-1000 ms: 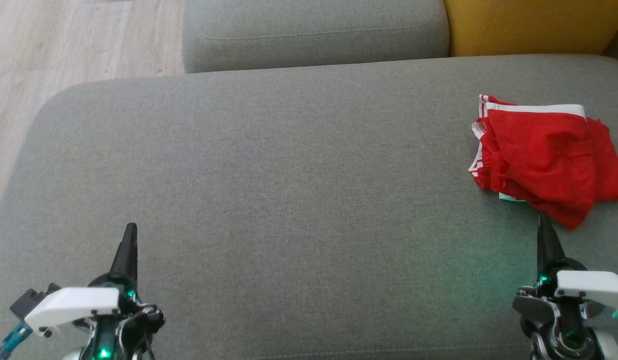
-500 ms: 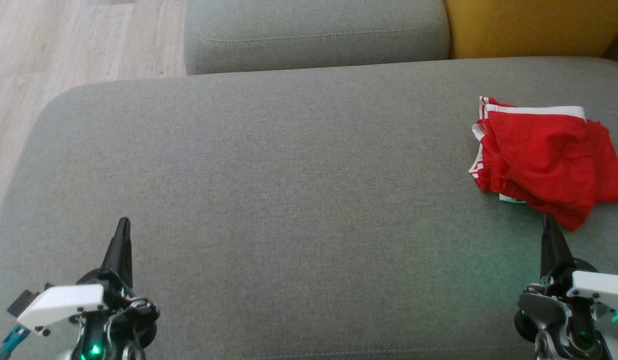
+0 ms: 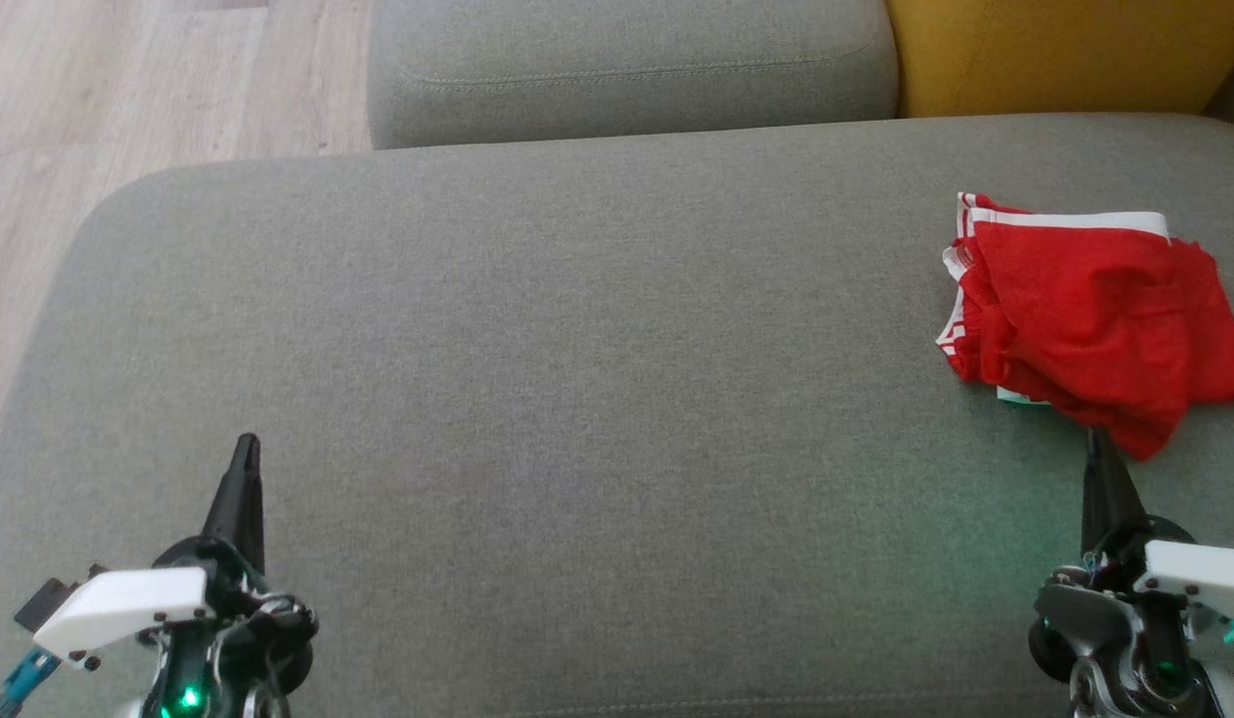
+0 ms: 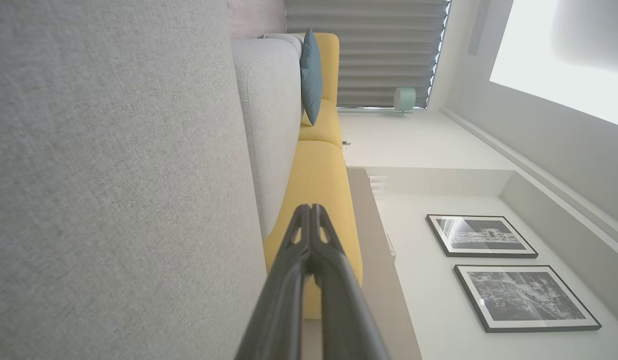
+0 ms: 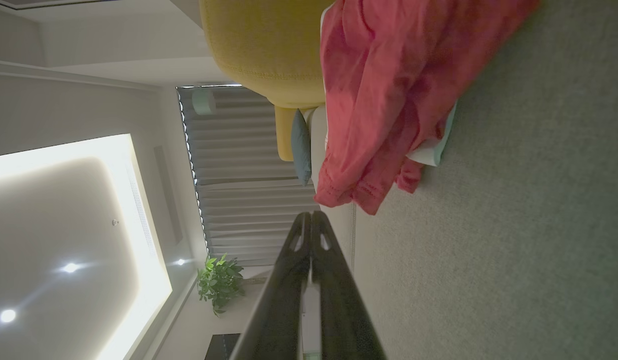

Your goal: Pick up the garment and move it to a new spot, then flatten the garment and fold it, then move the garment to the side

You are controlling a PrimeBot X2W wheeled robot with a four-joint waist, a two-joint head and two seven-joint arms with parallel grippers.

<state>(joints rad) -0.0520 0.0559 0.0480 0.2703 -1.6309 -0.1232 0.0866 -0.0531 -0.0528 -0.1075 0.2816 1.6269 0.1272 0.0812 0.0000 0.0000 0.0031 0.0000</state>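
- The red garment [image 3: 1090, 319], edged by a white waistband, is seen roughly folded at the right edge of the head view, lying on the grey cushion [image 3: 577, 379].
- The right gripper [image 3: 1093, 439] is shown at the lower right, fingers pressed together, its tip just below the garment's lowest corner.
- The left gripper [image 3: 245, 444] is found at the lower left, fingers likewise together, well apart from the garment.

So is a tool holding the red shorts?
No, nothing is held. The left tool and right tool are shut and empty; the red shorts lie on the cushion.
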